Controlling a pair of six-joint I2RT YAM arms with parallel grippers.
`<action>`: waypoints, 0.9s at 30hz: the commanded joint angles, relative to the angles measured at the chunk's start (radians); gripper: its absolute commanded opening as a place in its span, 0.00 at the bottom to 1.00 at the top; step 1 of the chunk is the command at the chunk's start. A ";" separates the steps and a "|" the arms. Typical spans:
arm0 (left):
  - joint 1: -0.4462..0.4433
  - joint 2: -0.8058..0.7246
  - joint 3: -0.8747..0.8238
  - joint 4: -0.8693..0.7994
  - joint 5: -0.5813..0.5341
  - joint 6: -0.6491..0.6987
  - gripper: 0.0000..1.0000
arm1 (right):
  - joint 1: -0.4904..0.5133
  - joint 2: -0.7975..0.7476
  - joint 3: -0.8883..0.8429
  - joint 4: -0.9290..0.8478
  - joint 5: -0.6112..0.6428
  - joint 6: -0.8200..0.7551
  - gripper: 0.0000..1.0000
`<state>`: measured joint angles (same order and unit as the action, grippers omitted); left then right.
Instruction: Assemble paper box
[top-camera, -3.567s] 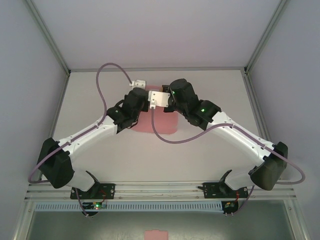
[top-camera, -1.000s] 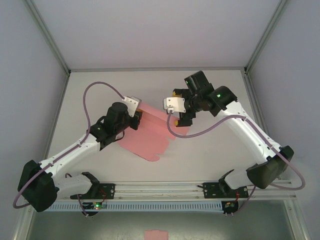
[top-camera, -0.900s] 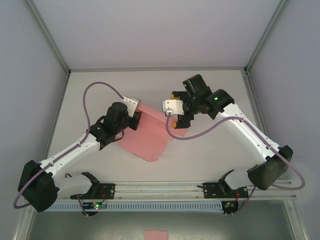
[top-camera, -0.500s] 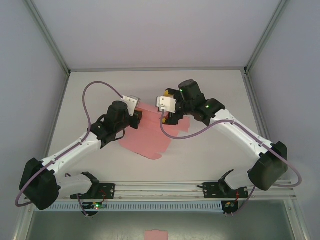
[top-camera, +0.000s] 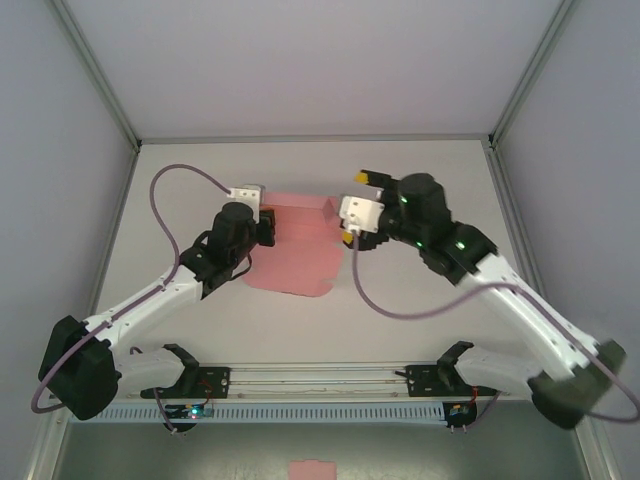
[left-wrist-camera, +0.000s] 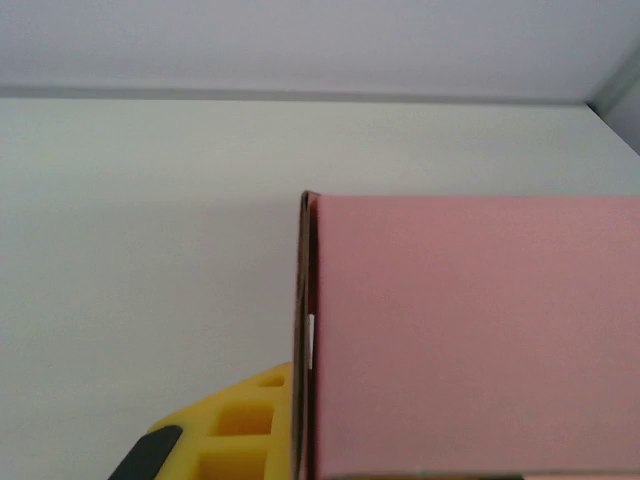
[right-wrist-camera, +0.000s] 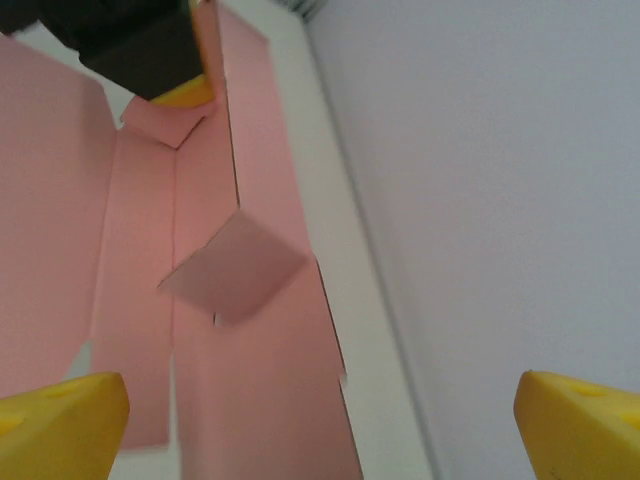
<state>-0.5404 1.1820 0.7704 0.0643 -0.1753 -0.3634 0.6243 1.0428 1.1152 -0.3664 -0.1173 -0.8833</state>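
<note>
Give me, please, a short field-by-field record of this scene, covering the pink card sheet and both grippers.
object: pink thin-card many-flapped box sheet
object state: held up off the white table, long back wall and one small flap bent up
left gripper: shut on the sheet's left edge
right gripper: open, beside the sheet's right side, holding nothing
task stage: box not yet formed

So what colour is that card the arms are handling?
Plain pink, no pattern; the card shows best in the left wrist view.
</note>
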 joint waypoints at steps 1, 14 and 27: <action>0.030 -0.001 -0.030 0.135 -0.098 -0.123 0.00 | -0.044 -0.090 -0.107 0.195 0.044 0.174 0.98; 0.046 -0.117 -0.163 0.373 -0.019 -0.132 0.00 | -0.197 -0.102 -0.346 0.398 -0.077 1.165 0.98; 0.046 -0.137 -0.154 0.355 0.016 -0.068 0.00 | -0.208 0.120 -0.254 0.414 -0.215 1.164 0.83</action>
<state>-0.5018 1.0576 0.5980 0.3828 -0.1581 -0.4648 0.4084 1.1751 0.8097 0.0082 -0.2729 0.2794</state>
